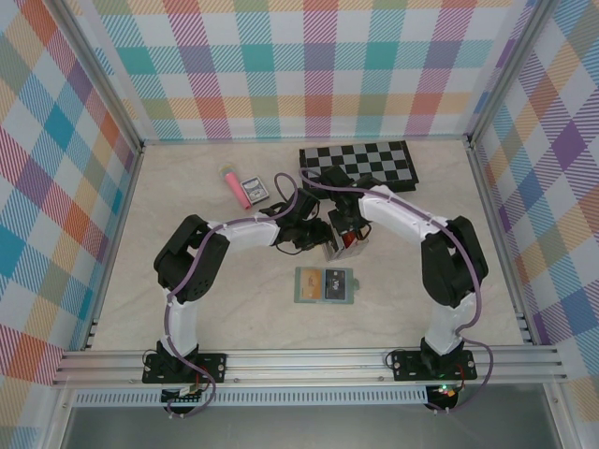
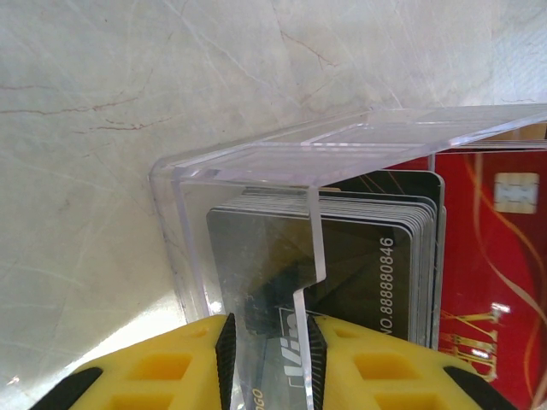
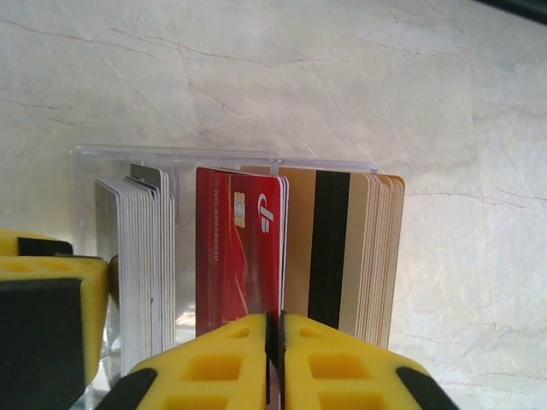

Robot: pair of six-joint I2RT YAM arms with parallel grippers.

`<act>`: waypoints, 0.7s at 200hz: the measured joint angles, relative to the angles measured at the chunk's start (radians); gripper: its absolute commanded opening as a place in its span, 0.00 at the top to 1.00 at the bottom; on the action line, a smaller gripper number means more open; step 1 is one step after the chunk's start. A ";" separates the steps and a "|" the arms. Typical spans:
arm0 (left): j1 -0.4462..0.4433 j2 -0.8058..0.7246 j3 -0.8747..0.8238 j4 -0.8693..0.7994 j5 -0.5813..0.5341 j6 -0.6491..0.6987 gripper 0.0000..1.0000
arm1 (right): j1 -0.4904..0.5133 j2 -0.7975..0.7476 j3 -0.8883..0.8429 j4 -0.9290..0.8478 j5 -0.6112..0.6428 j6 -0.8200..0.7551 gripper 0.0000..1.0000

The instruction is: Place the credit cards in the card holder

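A clear plastic rack holds upright credit cards: a black stack, a red card, a gold stack with a black stripe and grey-edged cards. My left gripper is part open at a clear wall of the rack. My right gripper is shut on the near edge of the red card, which still stands in the rack. From above, both grippers meet at the rack at mid-table. The sage-green card holder lies open in front of them, with an orange and a dark card showing in its pockets.
A black-and-white chessboard lies at the back of the table. A pink toy microphone and a small white-edged box sit at the back left. Checked walls and aluminium rails fence in the table.
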 measured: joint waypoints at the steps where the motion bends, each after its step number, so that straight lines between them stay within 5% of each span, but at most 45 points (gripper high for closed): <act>1: 0.000 0.000 0.000 0.000 0.000 0.000 0.71 | 0.000 -0.002 0.000 0.000 -0.002 0.002 0.91; 79: 0.000 -0.018 -0.022 0.005 -0.002 0.000 0.65 | -0.010 -0.085 -0.015 -0.002 -0.154 0.086 1.00; 140: 0.001 -0.176 -0.091 -0.024 -0.002 -0.016 0.44 | -0.096 -0.357 -0.178 0.098 -0.343 0.225 1.00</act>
